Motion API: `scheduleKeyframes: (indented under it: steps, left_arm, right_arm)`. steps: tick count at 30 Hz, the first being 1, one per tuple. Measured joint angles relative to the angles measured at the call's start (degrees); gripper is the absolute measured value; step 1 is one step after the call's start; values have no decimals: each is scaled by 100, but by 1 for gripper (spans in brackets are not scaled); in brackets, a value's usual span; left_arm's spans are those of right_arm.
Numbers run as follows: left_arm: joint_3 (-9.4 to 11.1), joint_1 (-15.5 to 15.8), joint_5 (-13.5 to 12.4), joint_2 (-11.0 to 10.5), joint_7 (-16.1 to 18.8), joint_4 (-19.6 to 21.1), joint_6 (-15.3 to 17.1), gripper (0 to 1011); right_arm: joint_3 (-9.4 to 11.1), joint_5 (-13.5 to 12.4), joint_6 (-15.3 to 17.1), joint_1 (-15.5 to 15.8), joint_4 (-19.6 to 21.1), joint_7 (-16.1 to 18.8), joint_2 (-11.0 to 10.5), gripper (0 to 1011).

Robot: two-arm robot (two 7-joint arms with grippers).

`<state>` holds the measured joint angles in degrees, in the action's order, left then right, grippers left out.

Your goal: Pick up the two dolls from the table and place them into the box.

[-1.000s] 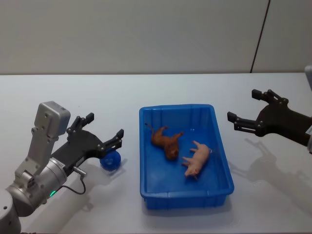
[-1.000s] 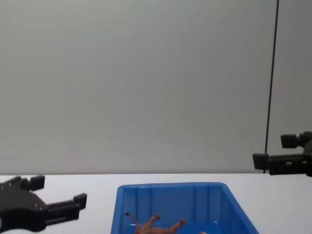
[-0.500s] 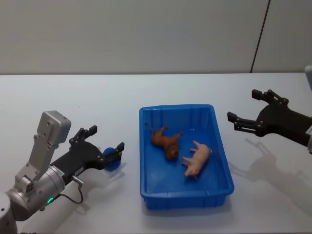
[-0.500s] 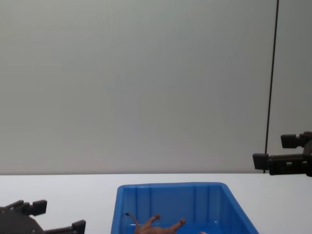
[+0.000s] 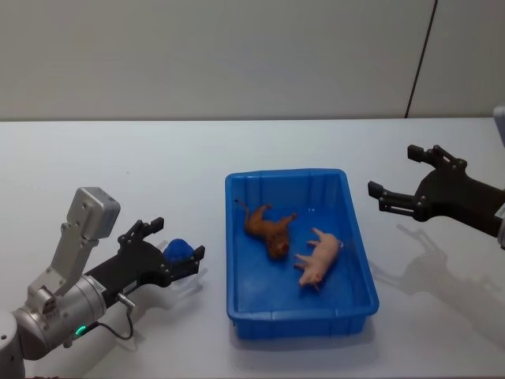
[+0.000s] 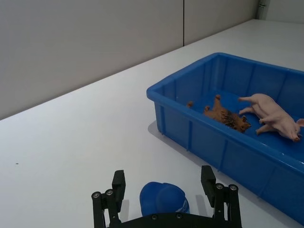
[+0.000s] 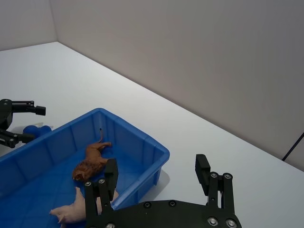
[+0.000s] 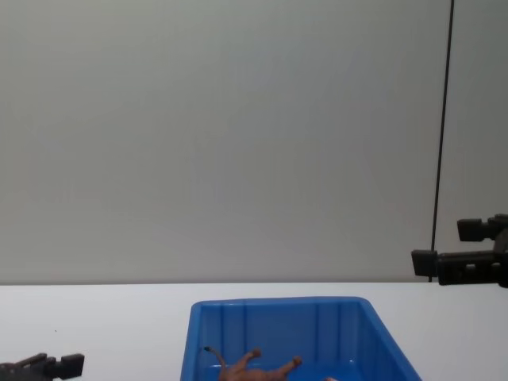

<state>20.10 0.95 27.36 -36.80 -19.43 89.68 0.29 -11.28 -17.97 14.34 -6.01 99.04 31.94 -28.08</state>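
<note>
Your left tool (image 5: 175, 242) sits low on the tabletop (image 5: 118, 174), fingers apart around a small blue object (image 5: 178, 251). Your right tool (image 5: 392, 178), fingers spread, hovers right of the blue bin (image 5: 359, 260), which holds the orange-brown doll (image 5: 269, 227) and pink pig doll (image 5: 319, 257).

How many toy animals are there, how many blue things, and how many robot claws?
Toy animals: 2, the orange-brown doll and the pink doll, both lying in the box.
Blue things: 2, the box and a small blue object on the table.
Claws: 2, the left claw and the right claw.
Total: 6
</note>
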Motion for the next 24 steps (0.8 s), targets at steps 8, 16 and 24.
scheduleKeyframes:
  steps: [8,16,24]
  left_arm:
    - [11,39,-124,15,-125,-76,176,1001]
    - [18,63,-312,16,-146,-110,307,982]
    - [18,82,-492,13,-112,-133,366,781]
  right_arm:
    - [0,0,0,0,0,0,0,1001]
    - [0,0,0,-1,0,0,0,1001]
    - [0,0,0,0,0,0,0,1001]
